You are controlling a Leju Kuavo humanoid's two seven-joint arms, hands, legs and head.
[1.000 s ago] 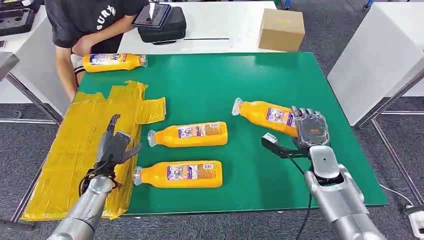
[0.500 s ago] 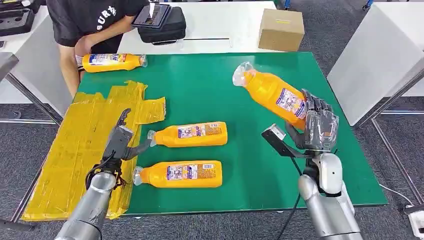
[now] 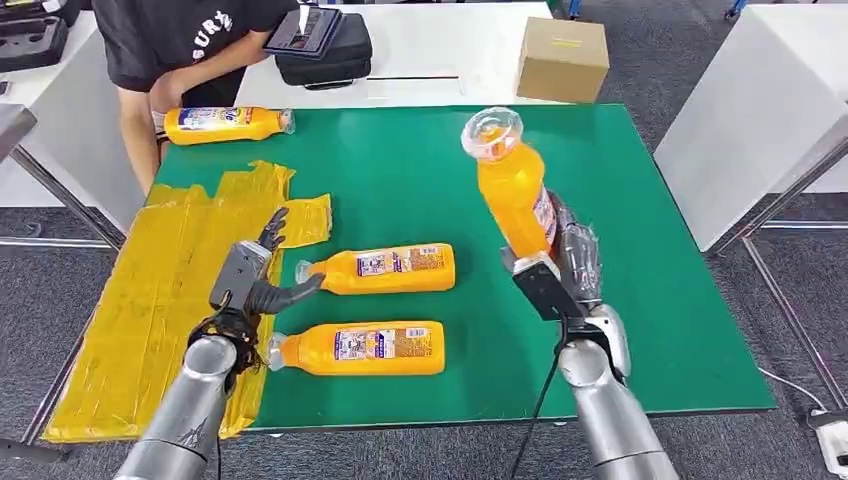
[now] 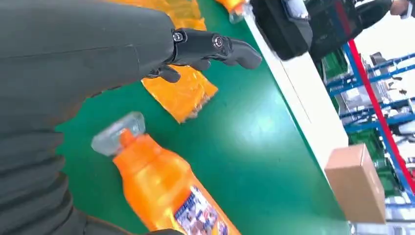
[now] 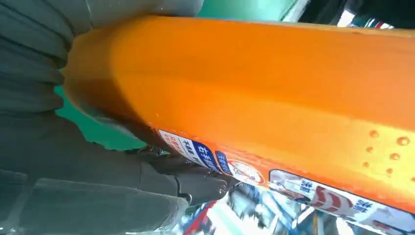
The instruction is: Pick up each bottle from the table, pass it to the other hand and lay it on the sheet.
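Four orange bottles are seen in the head view, three lying flat and one lifted. At nine o'clock the yellow sheet [image 3: 160, 290] is spread over the left part of the green table [image 3: 420, 190], its edge hanging past the table's near-left corner. At eleven o'clock a far bottle [image 3: 225, 124] lies on the green surface just beyond the sheet, cap pointing right, with a person [image 3: 170, 50] in a dark shirt standing behind it. The left hand [image 3: 250, 285] is held over the sheet's right edge at about seven o'clock; its fingers are spread apart and nothing is held, the thumb reaching toward the cap of the middle bottle [image 3: 380, 268]. The thumb does not touch that cap. In the left wrist view the dark fingers [image 4: 215, 46] are seen stretched out above the table, apart from that bottle [image 4: 166, 191]. The near bottle [image 3: 360, 347] lies parallel to the middle one at six o'clock, cap pointing left, close beside the left wrist. At one o'clock the lifted bottle [image 3: 512, 185] is held nearly upright above the table, clear cap uppermost, its lower body clasped by the right hand [image 3: 565, 265]. In the right wrist view the fingers [image 5: 195, 181] are wrapped against the orange body [image 5: 274, 98] beside its label. At twelve o'clock a black case [image 3: 322, 45] and a cardboard box [image 3: 563, 58] rest on the white table [image 3: 440, 60] behind.
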